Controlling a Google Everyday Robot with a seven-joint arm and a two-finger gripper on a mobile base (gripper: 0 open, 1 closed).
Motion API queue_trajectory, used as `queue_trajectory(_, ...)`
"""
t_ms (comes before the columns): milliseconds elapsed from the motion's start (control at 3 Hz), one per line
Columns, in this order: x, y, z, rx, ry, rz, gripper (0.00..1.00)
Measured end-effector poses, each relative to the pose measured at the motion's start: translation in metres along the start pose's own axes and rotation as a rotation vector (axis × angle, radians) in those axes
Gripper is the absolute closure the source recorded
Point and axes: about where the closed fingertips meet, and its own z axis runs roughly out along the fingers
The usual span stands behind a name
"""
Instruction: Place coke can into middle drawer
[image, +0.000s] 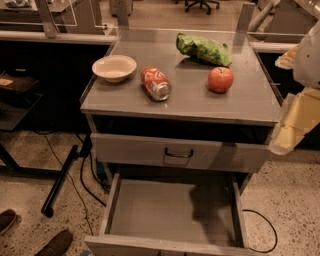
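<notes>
The coke can (156, 84) lies on its side on the grey cabinet top (190, 102), between a bowl and an apple, its silver end facing the front. The middle drawer (170, 210) is pulled open below, with a bare grey floor and low side walls. My gripper (290, 130) hangs at the right edge of the view, beside the cabinet's right front corner. It is well to the right of the can, above the drawer's level, and holds nothing that I can see.
A cream bowl (114, 67) sits left of the can, a red apple (220, 79) to its right, and a green chip bag (203, 49) behind. A shut drawer front with a black handle (178, 153) lies above the open drawer. Cables and shoes (55, 243) are on the floor at left.
</notes>
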Motion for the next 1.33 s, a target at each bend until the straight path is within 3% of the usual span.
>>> queue_trajectory(333, -0.019, 0.043, -0.020, 0.034, 0.050, 0.027, 0.00)
queue_trajectory(667, -0.020, 0.044, -0.021, 0.036, 0.048, 0.026, 0.00)
queue_trajectory(1000, -0.038, 0.030, -0.008, 0.036, 0.020, 0.098, 0.00)
queue_trajectory(1333, -0.083, -0.021, 0.032, 0.022, -0.002, 0.235, 0.00)
